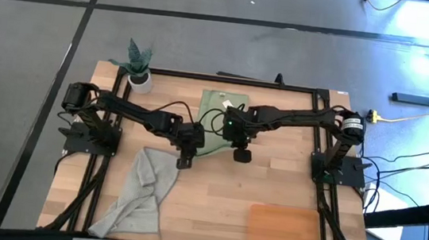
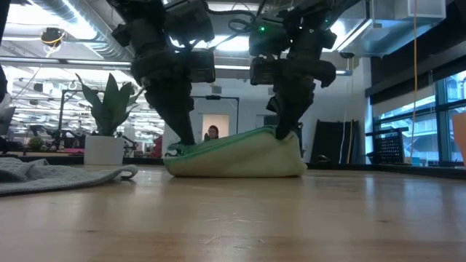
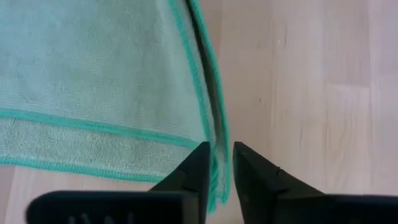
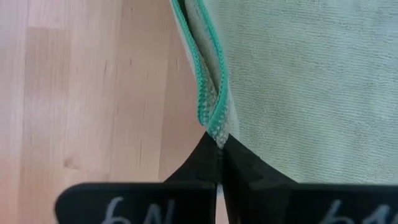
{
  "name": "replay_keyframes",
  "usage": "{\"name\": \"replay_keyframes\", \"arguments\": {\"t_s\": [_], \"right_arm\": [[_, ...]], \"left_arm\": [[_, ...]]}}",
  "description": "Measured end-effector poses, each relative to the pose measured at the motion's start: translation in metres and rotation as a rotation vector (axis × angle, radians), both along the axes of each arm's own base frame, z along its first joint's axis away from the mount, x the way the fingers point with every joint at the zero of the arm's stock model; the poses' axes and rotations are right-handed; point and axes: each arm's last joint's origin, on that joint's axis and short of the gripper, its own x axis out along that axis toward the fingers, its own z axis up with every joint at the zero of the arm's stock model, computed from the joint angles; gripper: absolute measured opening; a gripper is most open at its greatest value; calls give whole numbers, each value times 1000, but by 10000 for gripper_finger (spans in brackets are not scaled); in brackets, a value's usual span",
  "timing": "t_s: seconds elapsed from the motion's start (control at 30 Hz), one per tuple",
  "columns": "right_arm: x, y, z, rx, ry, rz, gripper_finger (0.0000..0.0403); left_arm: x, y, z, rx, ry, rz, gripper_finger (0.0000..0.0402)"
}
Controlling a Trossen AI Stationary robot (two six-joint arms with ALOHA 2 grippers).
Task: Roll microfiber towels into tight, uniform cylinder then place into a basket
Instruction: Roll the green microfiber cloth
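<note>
Two end effectors on green towel [image 2: 240,156] edge, fold lying left-to-right

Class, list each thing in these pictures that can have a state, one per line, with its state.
Green towel: folded over, edge lifted.
Grey towel: crumpled, unrolled, on the table.
Basket: no towel inside.
Left claw: slightly parted around the green hem.
Right claw: shut on the green towel's edge.

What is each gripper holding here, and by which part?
Right gripper is shut on the green towel, pinching its folded teal-stitched edge. Left gripper straddles the same edge with fingers slightly apart, so no firm hold.
</note>
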Motion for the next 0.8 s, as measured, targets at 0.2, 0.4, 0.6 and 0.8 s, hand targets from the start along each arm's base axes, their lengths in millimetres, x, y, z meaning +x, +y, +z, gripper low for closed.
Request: {"name": "replay_keyframes", "arguments": {"t_s": [0.2, 0.4, 0.6, 0.8], "right_arm": [[1, 0, 0, -1, -6, 0, 5], [1, 0, 0, -4, -6, -1, 5], [1, 0, 0, -5, -10, -1, 5], [1, 0, 1, -10, -15, -2, 5]], "left_arm": [[5, 0, 3, 11, -55, 3, 84], [7, -3, 1, 21, -61, 27, 85], [9, -8, -6, 77, -41, 50, 85], [10, -9, -5, 132, -53, 73, 83]]}}
